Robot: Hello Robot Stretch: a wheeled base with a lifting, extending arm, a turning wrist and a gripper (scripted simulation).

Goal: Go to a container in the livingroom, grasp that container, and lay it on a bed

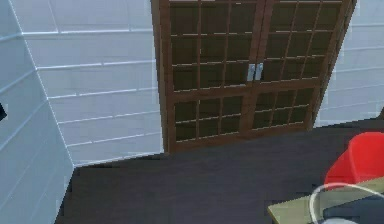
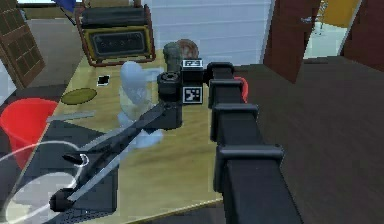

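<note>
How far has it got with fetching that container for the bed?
Done: it stands at the table, arm stretched over it. In hand: the gripper lies across the tabletop, toward the clear bowl; I cannot tell whether it holds anything. Left, as far as I can judge: lifting the container and carrying it to a bed.

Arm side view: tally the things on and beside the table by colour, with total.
Red: 2, chairs
Pale blue: 1, figure
Black: 1, flat slab
Yellowish: 1, disc
Brown: 2, boxy case, round lump
Dark grey: 1, tray
Clear: 1, bowl
Total: 9
</note>
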